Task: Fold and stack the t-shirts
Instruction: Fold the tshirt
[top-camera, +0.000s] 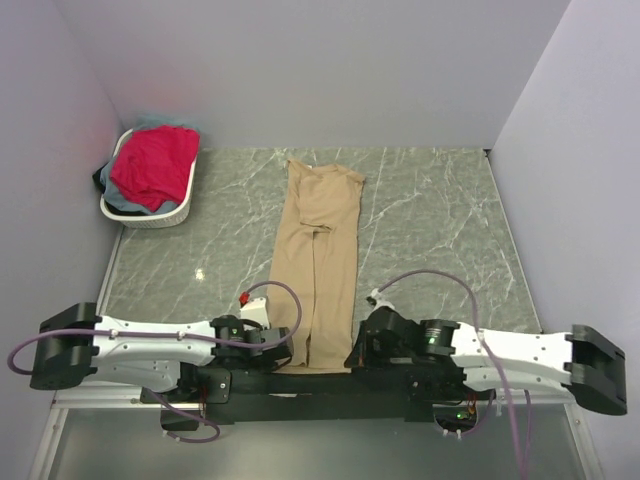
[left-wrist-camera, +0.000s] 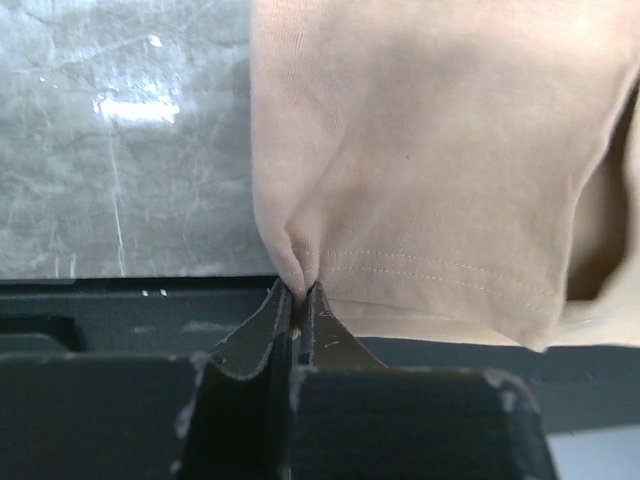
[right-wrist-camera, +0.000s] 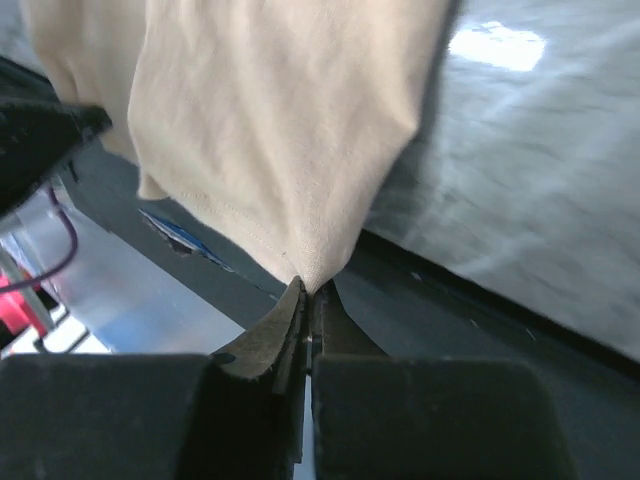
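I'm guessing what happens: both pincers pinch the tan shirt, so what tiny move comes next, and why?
Probably pull both corners slightly toward the robot: the left pincer and right pincer are shut on the near hem of the tan shirt, which lies folded narrow.

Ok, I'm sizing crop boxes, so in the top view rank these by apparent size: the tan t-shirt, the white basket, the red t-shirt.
1. tan t-shirt, a long strip.
2. white basket.
3. red t-shirt, bunched in the basket and nearly filling it, so close to second.
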